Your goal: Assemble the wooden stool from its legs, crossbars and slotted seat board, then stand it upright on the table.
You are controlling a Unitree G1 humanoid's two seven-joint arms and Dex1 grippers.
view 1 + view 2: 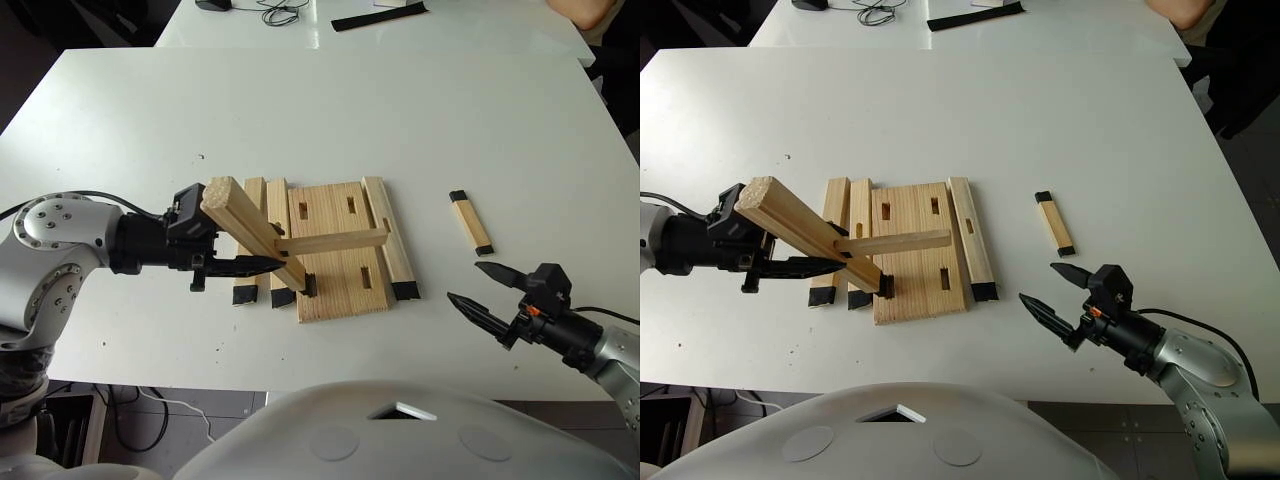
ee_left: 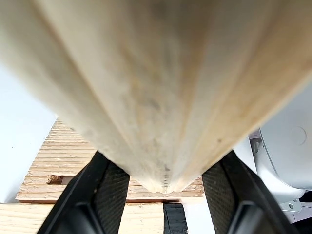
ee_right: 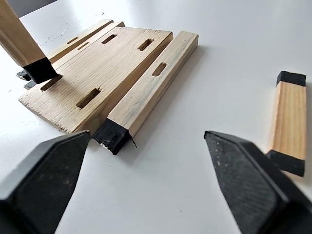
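Note:
My left gripper (image 1: 270, 265) is shut on a long wooden leg (image 1: 250, 228), held tilted over the left side of the slotted seat board (image 1: 335, 285). The leg's black foot (image 3: 36, 68) rests at the board's near-left slot. A crossbar (image 1: 335, 241) sticks out of that leg, pointing right above the board. Two loose legs (image 1: 265, 205) lie along the board's left edge, and a third leg (image 1: 390, 235) lies along its right edge. A short crossbar (image 1: 470, 222) lies apart to the right. My right gripper (image 1: 465, 282) hovers open near the front edge, right of the board, with nothing in it.
The white table (image 1: 400, 110) has wide bare room behind and to the right of the parts. A second table at the back holds cables (image 1: 280, 12) and a black strip (image 1: 378, 17). The front edge runs nearer to me than both grippers.

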